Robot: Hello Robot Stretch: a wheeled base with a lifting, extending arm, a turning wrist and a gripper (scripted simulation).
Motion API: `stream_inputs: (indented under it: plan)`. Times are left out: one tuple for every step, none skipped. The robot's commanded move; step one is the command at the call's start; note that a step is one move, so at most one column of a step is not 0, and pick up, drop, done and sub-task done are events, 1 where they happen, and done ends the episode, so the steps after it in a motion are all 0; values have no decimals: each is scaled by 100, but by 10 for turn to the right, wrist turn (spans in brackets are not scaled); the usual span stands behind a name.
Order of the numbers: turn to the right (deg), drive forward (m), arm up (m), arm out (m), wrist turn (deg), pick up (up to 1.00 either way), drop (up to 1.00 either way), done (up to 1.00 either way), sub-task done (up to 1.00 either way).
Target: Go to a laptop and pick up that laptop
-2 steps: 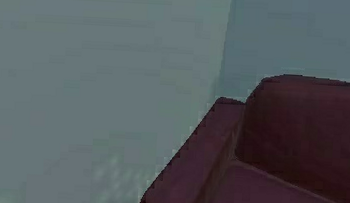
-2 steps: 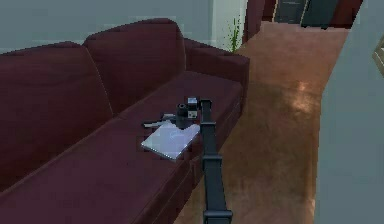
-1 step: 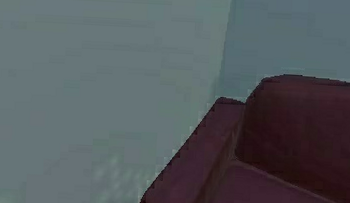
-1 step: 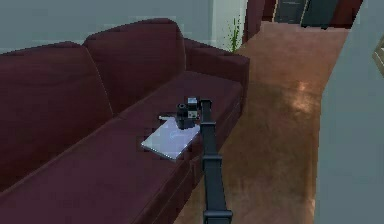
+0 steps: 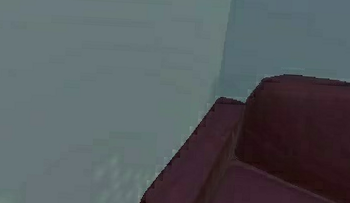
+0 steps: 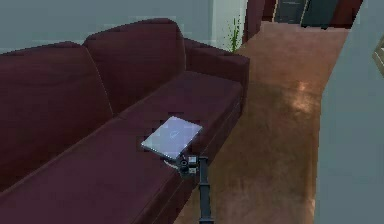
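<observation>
Sofa (image 6: 120, 70), dark red, is backed against a grey wall (image 5: 85, 65). Laptop (image 6: 172, 135) is laid flat on the right seat cushion near the front edge, judged reachable. Gripper (image 6: 186, 159) is placed at its near corner; whether anything is held cannot be told. Plant (image 6: 236, 35) is set far beyond the armrest, no obstruction.

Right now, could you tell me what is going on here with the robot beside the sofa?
The robot stands alongside a dark red cushioned sofa, its dark square arm reaching toward the seat. A flat silver-grey laptop lies on the seat cushion near the front edge, with the gripper at its near corner. I cannot tell whether the gripper holds anything.
</observation>
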Motion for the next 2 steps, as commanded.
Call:
stream_inputs:
  plan:
    - [0,0,0,0,0,100,0,0,0]
    - [0,0,10,0,0,0,0,0,0]
